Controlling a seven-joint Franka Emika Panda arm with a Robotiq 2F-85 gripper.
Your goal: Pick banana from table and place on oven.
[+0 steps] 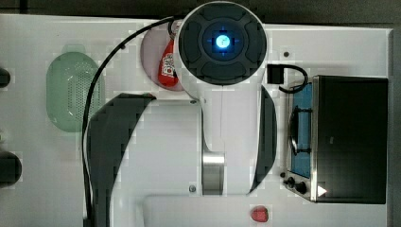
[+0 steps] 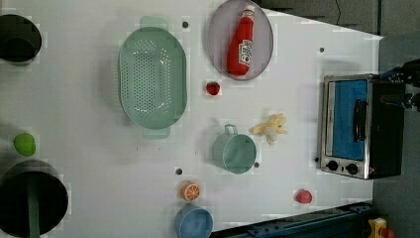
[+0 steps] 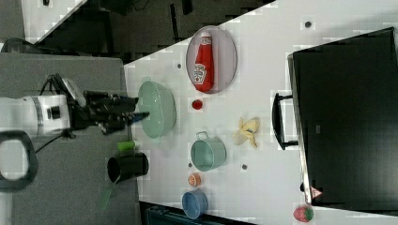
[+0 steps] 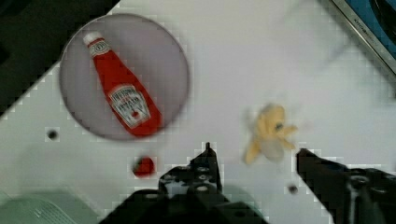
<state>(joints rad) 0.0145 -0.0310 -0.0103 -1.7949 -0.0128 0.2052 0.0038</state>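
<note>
Banana (image 4: 270, 133) lies beneath the raised, spread tool (image 4: 254, 156).

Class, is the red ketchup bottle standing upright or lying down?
Lying down. The red ketchup bottle rests lengthwise on the round grey plate, its label facing up.

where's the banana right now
In the left view the banana lies on the table, between the green cup and the oven.

The arm (image 1: 222, 94) hides the banana beside the oven (image 1: 350, 137); ketchup bottle (image 1: 166, 66) half covered; wrist-view banana (image 4: 270, 133) blurred.
</note>
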